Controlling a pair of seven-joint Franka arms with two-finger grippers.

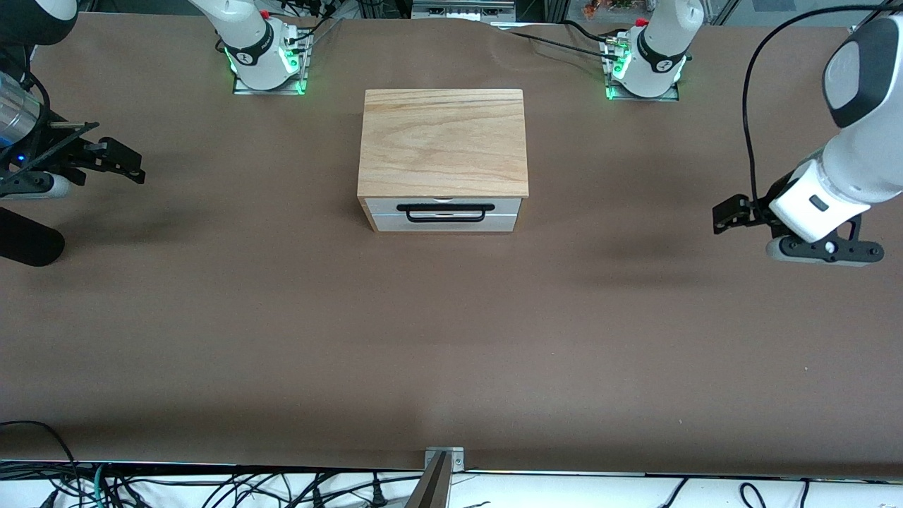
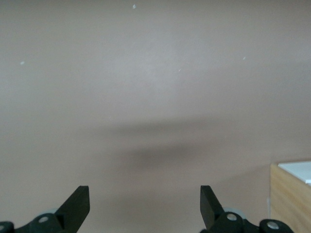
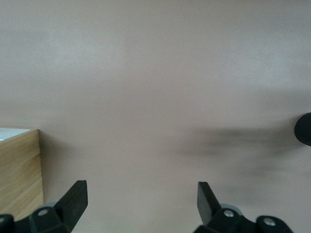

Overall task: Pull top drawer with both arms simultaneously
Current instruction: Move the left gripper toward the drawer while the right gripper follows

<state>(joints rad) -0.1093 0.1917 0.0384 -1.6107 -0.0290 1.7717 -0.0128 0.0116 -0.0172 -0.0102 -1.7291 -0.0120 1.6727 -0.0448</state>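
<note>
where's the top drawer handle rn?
The black bar handle sits on the top drawer, just under the cabinet's wooden top, facing the front camera at mid-table; both pincers hang apart at the table's ends.

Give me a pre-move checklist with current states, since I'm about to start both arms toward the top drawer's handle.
1. Top drawer shut, front facing the front camera: ok.
2. Black bar handle unobstructed: ok.
3. Left end effector fingers spread, holding nothing: ok.
4. Right end effector fingers spread, holding nothing: ok.
5. End effectors at the handle: not ok; each hangs over bare table at its own arm's end, well apart from the cabinet.
6. Brown table between each end effector and the cabinet free of objects: ok.
</note>
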